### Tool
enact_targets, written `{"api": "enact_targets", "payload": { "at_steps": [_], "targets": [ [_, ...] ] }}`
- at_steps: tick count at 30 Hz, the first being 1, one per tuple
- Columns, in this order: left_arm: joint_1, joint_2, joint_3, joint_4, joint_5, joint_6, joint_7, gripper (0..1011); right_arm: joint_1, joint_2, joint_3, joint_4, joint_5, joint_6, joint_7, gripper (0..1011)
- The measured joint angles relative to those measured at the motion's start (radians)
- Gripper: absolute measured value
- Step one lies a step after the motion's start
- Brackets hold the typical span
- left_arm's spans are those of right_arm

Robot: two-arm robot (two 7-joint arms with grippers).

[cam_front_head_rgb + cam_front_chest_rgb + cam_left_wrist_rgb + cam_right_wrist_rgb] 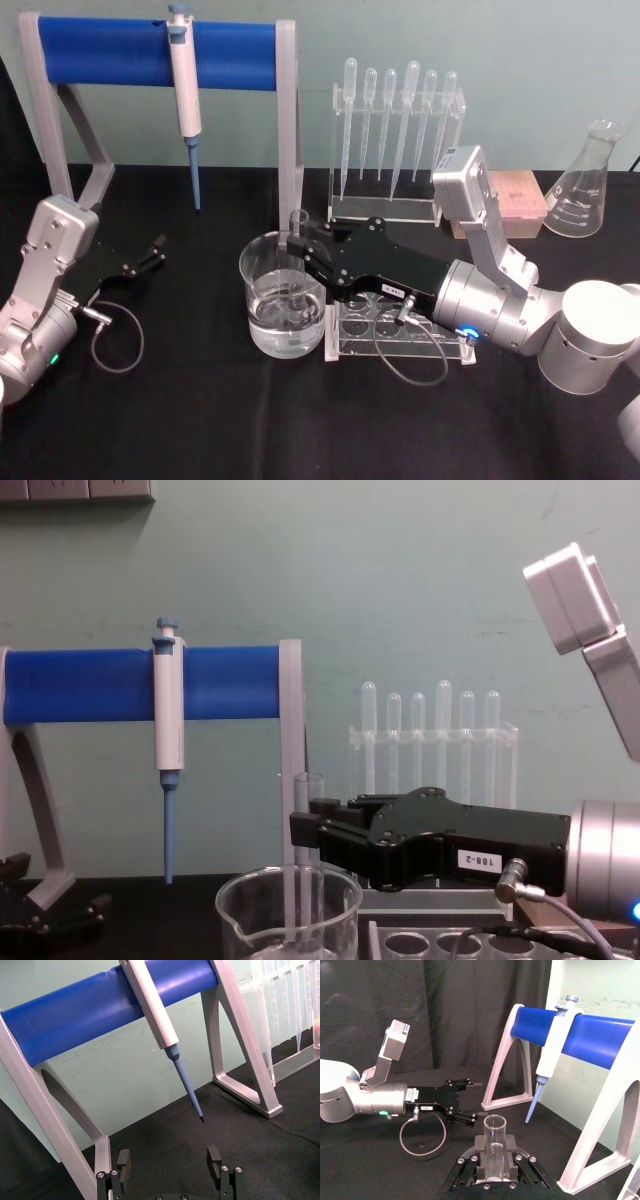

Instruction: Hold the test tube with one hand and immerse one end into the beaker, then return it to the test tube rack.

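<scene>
The test tube stands upright inside the beaker, which holds water; the tube's lower end dips into it. My right gripper, black with a "188-2" label, is shut on the tube just above the beaker's rim. From the side, the test tube rises above the beaker, with the right gripper clamped on it. In the right wrist view the test tube sits between my fingers. My left gripper rests open at the left, and its fingers hold nothing.
A rack with round holes lies under my right arm, right of the beaker. Behind are a blue-barred stand with a hanging pipettor, a clear rack of plastic pipettes, a pink box and a conical flask.
</scene>
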Motion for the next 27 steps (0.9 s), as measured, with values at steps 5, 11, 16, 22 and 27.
{"api": "enact_targets", "payload": {
  "at_steps": [5,11,16,22,27],
  "targets": [
    [0.0,0.0,0.0,0.0,0.0,0.0,0.0,1000,0.0,0.0,0.0,0.0,0.0,0.0,0.0,244],
    [0.0,0.0,0.0,0.0,0.0,0.0,0.0,1000,0.0,0.0,-0.001,-0.001,0.001,0.0,0.0,244],
    [0.0,0.0,0.0,0.0,0.0,0.0,0.0,1000,0.0,0.0,-0.001,-0.001,0.001,0.0,0.0,244],
    [0.0,0.0,0.0,0.0,0.0,0.0,0.0,1000,0.0,0.0,-0.001,-0.001,0.001,0.0,0.0,244],
    [0.0,0.0,0.0,0.0,0.0,0.0,0.0,1000,0.0,0.0,-0.001,-0.001,0.002,0.0,0.0,244]
  ]
}}
